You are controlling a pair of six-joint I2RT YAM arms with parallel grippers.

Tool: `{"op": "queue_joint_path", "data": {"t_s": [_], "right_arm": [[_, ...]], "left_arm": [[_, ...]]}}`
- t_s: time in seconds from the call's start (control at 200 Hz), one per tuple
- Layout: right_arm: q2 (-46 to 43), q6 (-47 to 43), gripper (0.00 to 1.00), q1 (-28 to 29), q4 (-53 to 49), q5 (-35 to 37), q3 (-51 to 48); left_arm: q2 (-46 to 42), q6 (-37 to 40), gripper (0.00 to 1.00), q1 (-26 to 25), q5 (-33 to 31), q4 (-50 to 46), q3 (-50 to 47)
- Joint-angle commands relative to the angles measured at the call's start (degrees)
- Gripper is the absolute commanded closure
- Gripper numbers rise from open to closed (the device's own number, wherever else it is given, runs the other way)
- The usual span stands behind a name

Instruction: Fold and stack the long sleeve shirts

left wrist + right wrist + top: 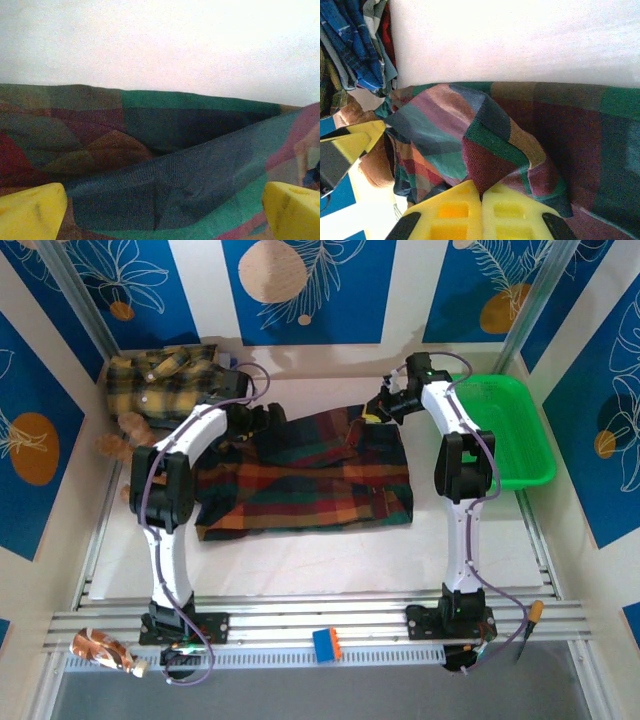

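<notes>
A dark green, navy, red and orange plaid long sleeve shirt [300, 485] lies spread across the middle of the white table. My right gripper [481, 192] is shut on a bunched fold of its cloth [490, 150] at the shirt's far right corner [385, 408]. My left gripper [160, 212] hovers low over the shirt's far left part [262, 420]. It is open, with its yellow fingertips [32, 210] wide apart and the cloth [165, 175] lying loose between them. A yellow and black plaid shirt [160, 380] lies folded on a stack at the back left corner.
A brown teddy bear [130, 430] lies at the left edge beside the yellow shirt. A green plastic basket [505, 430] stands at the right, close to the right arm. A small blue and orange block [327, 643] rests on the front rail. The walls stand close on three sides.
</notes>
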Motion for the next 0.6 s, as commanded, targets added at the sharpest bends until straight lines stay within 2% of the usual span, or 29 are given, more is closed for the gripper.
{"op": "queue_joint_path", "data": {"t_s": [0.0,0.125,0.275,0.38,0.49,0.595], "right_arm": [[1.98,-1.04,0.99,-0.69,-2.78,-1.54,2.53],[3.68,-1.21,0.90,-1.00,-4.01,-0.65,4.65],[6.03,-2.28,0.66,-1.01,-7.55,4.18,8.71],[2.34,-3.59,0.59,-0.13,-6.97,15.18,5.14],[-5.23,-6.48,0.51,1.55,-0.18,18.50,-4.16],[-5.46,-10.15,0.49,3.60,-1.15,20.85,-3.98]], "left_arm": [[4.12,-0.02,0.00,-0.25,0.47,-2.58,4.27],[7.98,1.01,0.00,-0.11,-1.54,-4.17,7.60],[13.06,2.99,0.00,0.00,-0.56,-5.01,13.17],[15.35,4.76,0.00,-0.33,1.08,-5.70,15.56],[15.27,7.03,0.00,-0.91,2.34,-5.16,14.28],[13.87,7.48,0.00,-1.06,3.43,-2.75,10.89]]}}
